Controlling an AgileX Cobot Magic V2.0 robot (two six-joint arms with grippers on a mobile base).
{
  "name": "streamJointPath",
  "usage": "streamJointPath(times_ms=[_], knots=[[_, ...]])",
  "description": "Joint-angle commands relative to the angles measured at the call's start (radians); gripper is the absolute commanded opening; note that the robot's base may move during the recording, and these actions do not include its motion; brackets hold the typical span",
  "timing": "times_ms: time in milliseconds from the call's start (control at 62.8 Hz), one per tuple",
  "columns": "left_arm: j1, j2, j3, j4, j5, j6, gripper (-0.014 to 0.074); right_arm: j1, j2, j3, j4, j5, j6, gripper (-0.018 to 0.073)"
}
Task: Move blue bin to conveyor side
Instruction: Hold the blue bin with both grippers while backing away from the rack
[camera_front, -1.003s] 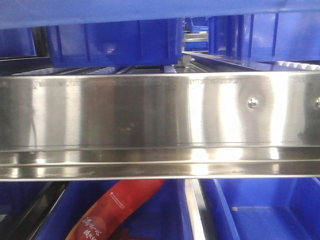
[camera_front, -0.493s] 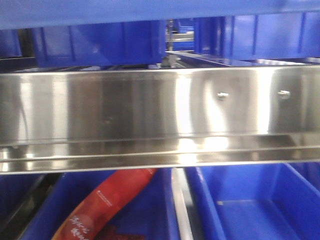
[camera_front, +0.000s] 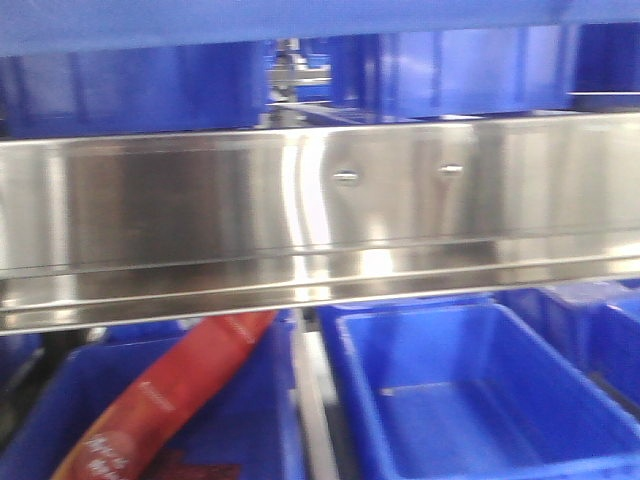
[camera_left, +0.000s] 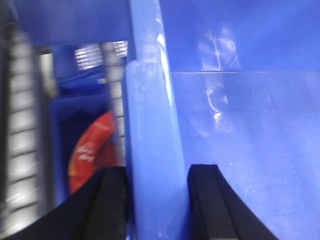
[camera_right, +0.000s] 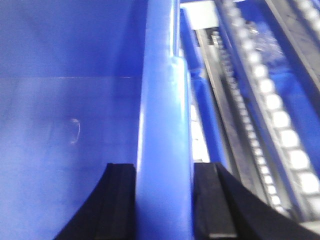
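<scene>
The blue bin (camera_front: 300, 20) fills the top edge of the front view as a blurred blue band, close to the camera. My left gripper (camera_left: 157, 172) is shut on its thick rolled rim (camera_left: 150, 115), one black finger outside and one inside against the glossy inner wall (camera_left: 250, 130). My right gripper (camera_right: 165, 170) is shut on the opposite rim (camera_right: 165, 110) in the same way, with the bin's inside wall (camera_right: 70, 115) to the left. The conveyor side is out of view.
A shiny stainless-steel rack beam (camera_front: 300, 220) crosses the front view. Below it sit an empty blue crate (camera_front: 470, 400) and another crate holding a red packet (camera_front: 170, 390). More blue crates stand behind. Roller rails (camera_right: 280, 125) run beside the right gripper; rollers (camera_left: 20, 125) are left of the left gripper.
The rack, its screws and the lower crates have slid left in the front view, so the view has swung right. The blue band at the top stays in place.
</scene>
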Motion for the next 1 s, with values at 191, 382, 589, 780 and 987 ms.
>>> streamJointPath(times_ms=[191,382,589,780,987], knots=[[-0.006,-0.024,-0.015,-0.037,-0.073,0.013,-0.0020,0.000,-0.027,-0.015,-0.020,-0.090,-0.005,-0.0079],[-0.006,-0.024,-0.015,-0.037,-0.073,0.013,-0.0020,0.000,-0.027,-0.015,-0.020,-0.090,-0.005,-0.0079],[-0.006,-0.024,-0.015,-0.037,-0.073,0.013,-0.0020,0.000,-0.027,-0.015,-0.020,-0.090,-0.005,-0.0079],[-0.006,-0.024,-0.015,-0.037,-0.073,0.013,-0.0020,0.000,-0.027,-0.015,-0.020,-0.090,-0.005,-0.0079],[-0.006,-0.024,-0.015,-0.037,-0.073,0.013,-0.0020,0.000,-0.027,-0.015,-0.020,-0.090,-0.005,-0.0079]])
